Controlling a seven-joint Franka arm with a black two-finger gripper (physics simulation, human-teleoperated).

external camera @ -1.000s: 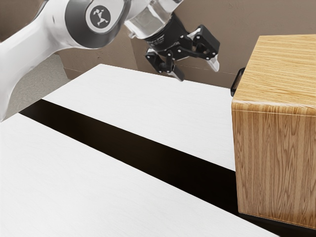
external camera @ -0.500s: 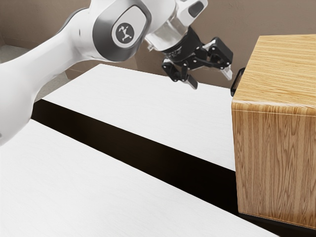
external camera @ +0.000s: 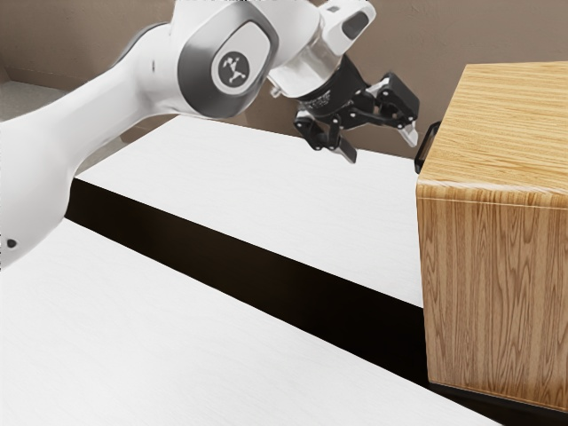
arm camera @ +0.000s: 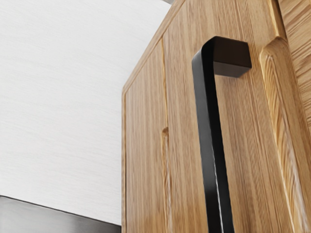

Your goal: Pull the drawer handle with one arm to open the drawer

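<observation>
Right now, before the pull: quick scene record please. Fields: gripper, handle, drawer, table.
gripper: open, nothing between its fingers, in the air just to the exterior view's left of the handle
handle: black bar on the drawer front, not grasped
drawer: front looks flush with the wooden cabinet, not pulled out
table: white top, dark strip across it

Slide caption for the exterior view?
Open hand hovers beside the black handle on the wooden cabinet, not yet gripping.

At the frame's right you see a honey-brown, wood-grained cabinet with a plain black handle. The table is white with a black stripe; the arm is white and grey.
</observation>
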